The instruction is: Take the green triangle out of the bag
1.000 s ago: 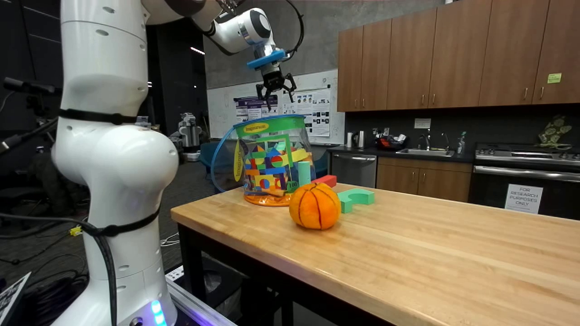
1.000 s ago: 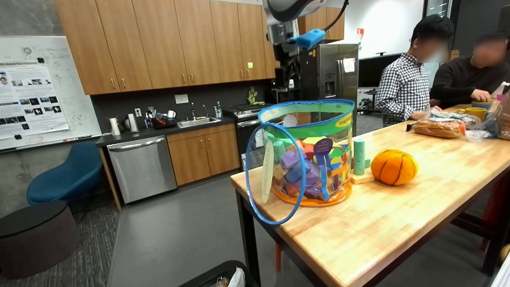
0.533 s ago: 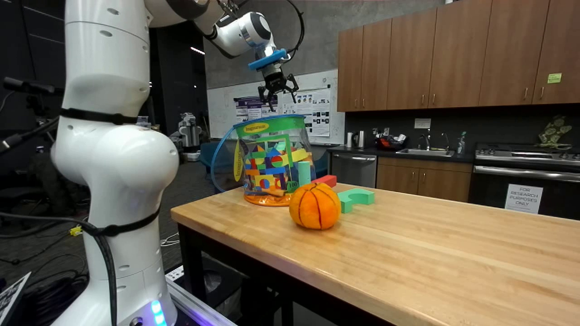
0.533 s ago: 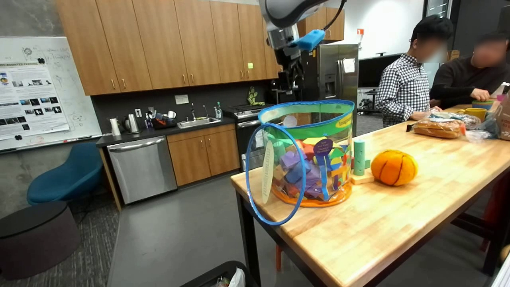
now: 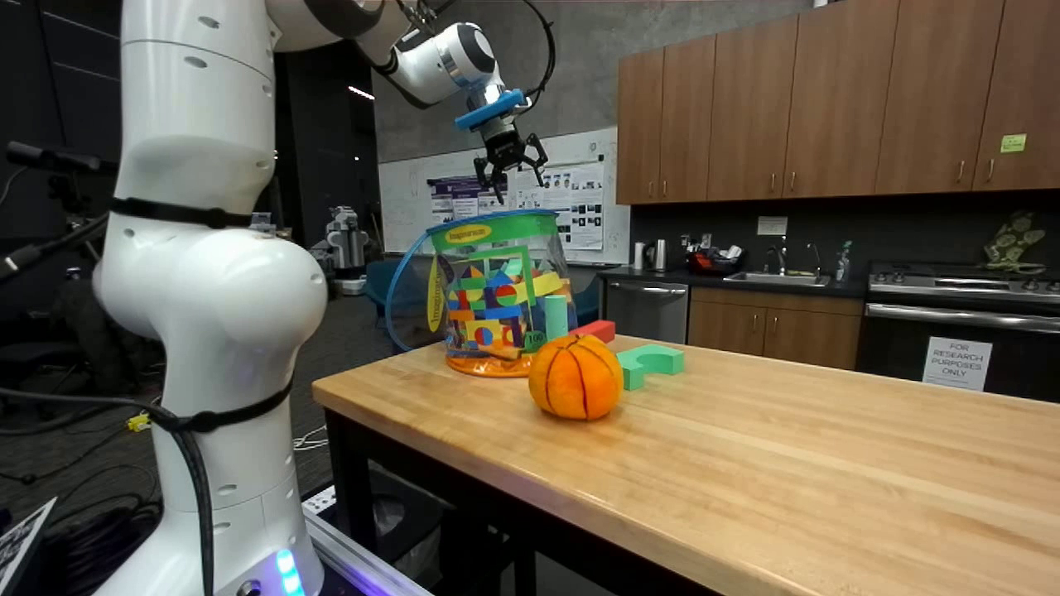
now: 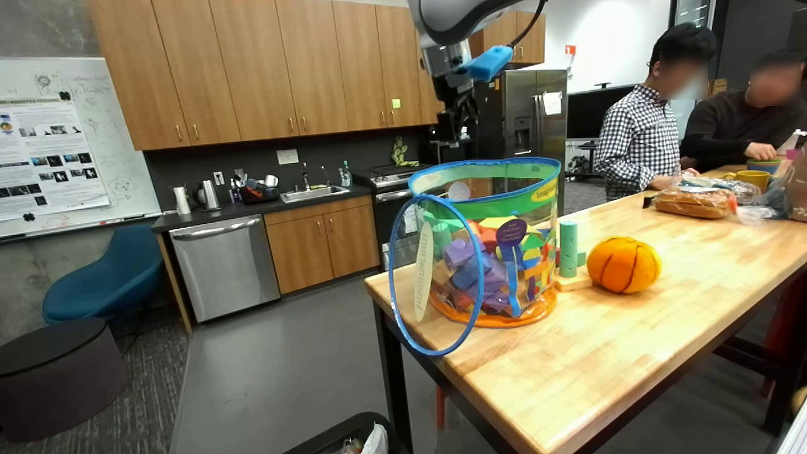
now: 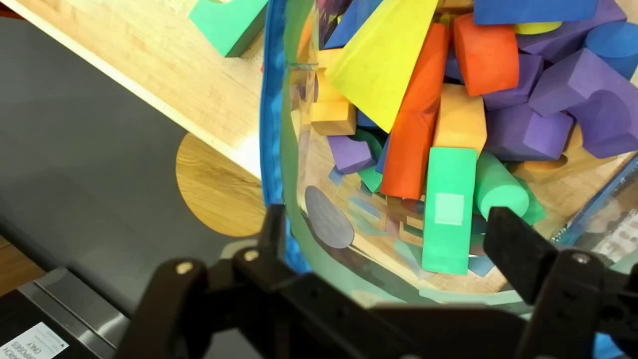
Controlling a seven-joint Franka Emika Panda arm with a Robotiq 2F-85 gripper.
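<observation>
The see-through bag with a green top rim [image 5: 517,227] stands open on the table, full of many-coloured blocks; it also shows in an exterior view [image 6: 498,207] and the wrist view [image 7: 273,114]. My gripper [image 5: 521,190] is open and empty above the bag's mouth, also in the wrist view [image 7: 389,214]. Between its fingers, lower down, lies a long green block [image 7: 448,209], with a green cylinder [image 7: 501,189] beside it. A flat green corner [image 7: 536,202] shows behind the cylinder, and a green piece [image 7: 371,178] lies partly hidden. I cannot tell which is the green triangle.
An orange ball [image 5: 575,377], a green arch [image 5: 652,361] and a red block [image 5: 596,329] lie beside the bag. A green cylinder [image 6: 568,249] stands against it. A blue hoop flap [image 6: 393,265] hangs past the table edge. Bread packs [image 6: 693,200] and two people are at the far end.
My gripper has shifted slightly over the bag and tilted a little, staying open. The bag and the blocks have not moved.
</observation>
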